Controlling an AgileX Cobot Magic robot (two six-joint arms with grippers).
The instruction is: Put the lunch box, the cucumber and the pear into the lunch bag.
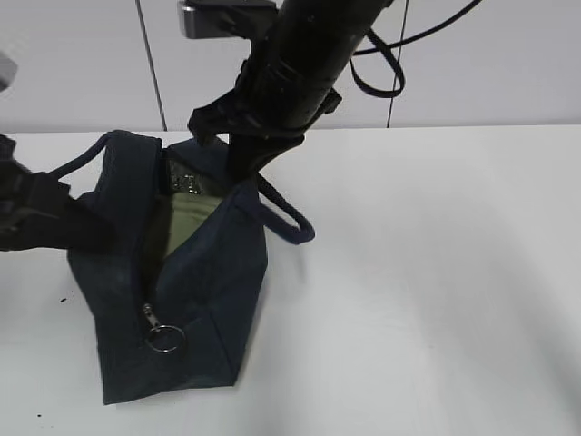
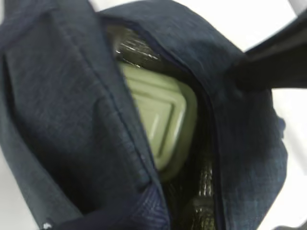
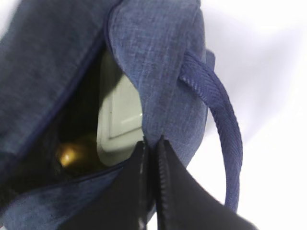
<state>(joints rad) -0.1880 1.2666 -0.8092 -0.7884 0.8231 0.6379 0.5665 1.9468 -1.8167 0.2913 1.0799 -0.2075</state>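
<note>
The navy lunch bag (image 1: 209, 272) stands open on the white table. Inside it lies the lunch box (image 1: 186, 222), its sage-green lid also showing in the left wrist view (image 2: 163, 120) and the right wrist view (image 3: 120, 120). A yellowish rounded shape, apparently the pear (image 3: 67, 155), sits in the dark beside the box. The cucumber is not clearly visible. My right gripper (image 3: 152, 143) is shut on the bag's right rim (image 1: 238, 168). My left gripper (image 1: 86, 232) holds the bag's left wall. Its fingers are mostly hidden by fabric.
One loop handle (image 1: 290, 222) hangs over the bag's right side, the other (image 1: 82, 163) over the left. The zipper's metal ring pull (image 1: 165, 338) lies at the near end of the opening. White table (image 1: 436, 272) stretches to the right.
</note>
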